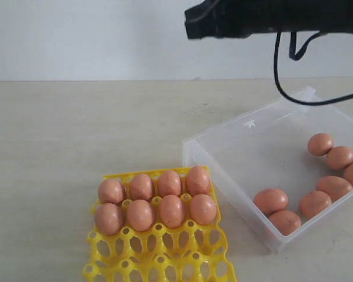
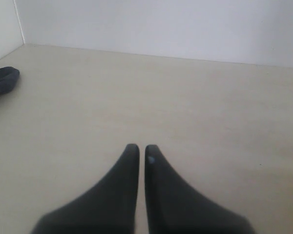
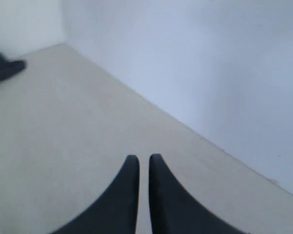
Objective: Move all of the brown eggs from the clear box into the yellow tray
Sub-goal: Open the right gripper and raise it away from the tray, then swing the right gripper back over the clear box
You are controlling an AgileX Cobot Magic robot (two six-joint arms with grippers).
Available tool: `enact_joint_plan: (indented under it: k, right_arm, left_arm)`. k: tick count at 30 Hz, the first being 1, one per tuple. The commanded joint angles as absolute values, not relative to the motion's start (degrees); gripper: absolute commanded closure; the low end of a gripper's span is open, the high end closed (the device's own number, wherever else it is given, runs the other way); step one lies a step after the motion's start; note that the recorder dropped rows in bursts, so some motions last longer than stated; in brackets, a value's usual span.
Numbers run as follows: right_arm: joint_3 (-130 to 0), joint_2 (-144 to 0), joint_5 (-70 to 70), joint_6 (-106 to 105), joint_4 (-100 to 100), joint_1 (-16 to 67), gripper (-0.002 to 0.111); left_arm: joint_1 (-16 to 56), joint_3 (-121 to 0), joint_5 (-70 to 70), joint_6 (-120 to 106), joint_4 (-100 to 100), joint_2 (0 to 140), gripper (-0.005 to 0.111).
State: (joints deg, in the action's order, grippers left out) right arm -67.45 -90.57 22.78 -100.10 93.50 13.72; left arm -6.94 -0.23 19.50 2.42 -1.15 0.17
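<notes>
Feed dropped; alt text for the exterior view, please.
Eight brown eggs fill the upper two rows of a bright yellow plastic egg tray; more lie in the clear plastic box to its right. A black arm crosses overhead.

pale beige matte counter (image 1: 76,147), plain white wall (image 1: 76,35) along its far edge. dark rounded object (image 2: 2,80) at counter's side-wall edge, too blurred to identify.

Bright, even, diffuse light fills all views, washing out the pale counter (image 1: 59,153). Shadows are faint; the brown eggs (image 1: 172,210) carry soft highlights. The left end effector (image 2: 138,148) and right end effector (image 3: 139,158) blur toward the lens
</notes>
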Motion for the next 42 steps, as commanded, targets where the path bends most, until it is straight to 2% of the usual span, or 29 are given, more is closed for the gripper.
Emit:
enact_joint_plan:
  k: [1, 5, 8, 11, 14, 19, 24, 26, 27, 29, 32, 35, 39, 42]
  right_arm:
    - [-68.1, -85.29, 9.91, -94.7, 99.53, 13.78, 0.106]
    - [-68.1, -79.44, 7.88, -102.59, 99.45, 13.78, 0.109]
    - [-67.98, -74.44, 12.77, -119.72, 97.56, 13.78, 0.109]
    - [-67.75, -71.89, 17.21, -120.94, 80.12, 13.78, 0.109]
    - [-64.82, -72.7, 18.02, -112.62, 57.3, 13.78, 0.109]
    - [-56.51, -74.47, 17.9, -76.61, 13.27, 11.01, 0.109]
    - [-55.44, -74.2, 19.38, -12.21, -20.32, -0.44, 0.109]
    - [-56.61, -73.81, 19.96, 8.69, -27.26, -5.07, 0.109]
    - [-57.46, -73.81, 21.01, 17.35, -27.72, -7.29, 0.109]
    - [-59.69, -73.93, 25.13, 20.97, -27.72, -9.95, 0.109]
    - [-64.63, -75.02, 34.06, 13.36, -24.8, -10.32, 0.109]
    - [-72.64, -78.14, 45.96, 2.05, -13.63, -10.19, 0.109]
    - [-86.26, -87.42, 66.83, -9.67, 0.0, -10.19, 0.109]
    - [-92.72, -94.71, 69.96, -12.28, 7.66, -10.19, 0.109]
  left_arm:
    - [-6.75, 0.0, 19.32, 2.18, -1.15, 0.0, 0.103]
    - [-6.75, 0.0, 19.32, 2.18, -1.15, 0.0, 0.103]
    - [-6.75, 0.0, 19.32, 2.18, -1.15, 0.0, 0.103]
    - [-6.75, 0.0, 19.32, 2.18, -1.15, 0.0, 0.103]
    - [-6.75, 0.0, 19.32, 2.18, -1.15, 0.0, 0.103]
    - [-6.75, 0.0, 19.32, 2.18, -1.15, 0.0, 0.103]
    - [-6.75, 0.0, 19.32, 2.18, -1.15, 0.0, 0.103]
    - [-6.75, 0.0, 19.32, 2.18, -1.15, 0.0, 0.103]
    - [-6.75, 0.0, 19.32, 2.18, -1.15, 0.0, 0.103]
    - [-6.75, 0.0, 19.32, 2.18, -1.15, 0.0, 0.103]
    - [-6.75, 0.0, 19.32, 2.18, -1.15, 0.0, 0.103]
    - [-6.75, 0.0, 19.32, 2.18, -1.15, 0.0, 0.103]
    - [-6.75, 0.0, 19.32, 2.18, -1.15, 0.0, 0.103]
    - [-6.75, 0.0, 19.32, 2.18, -1.15, 0.0, 0.103]
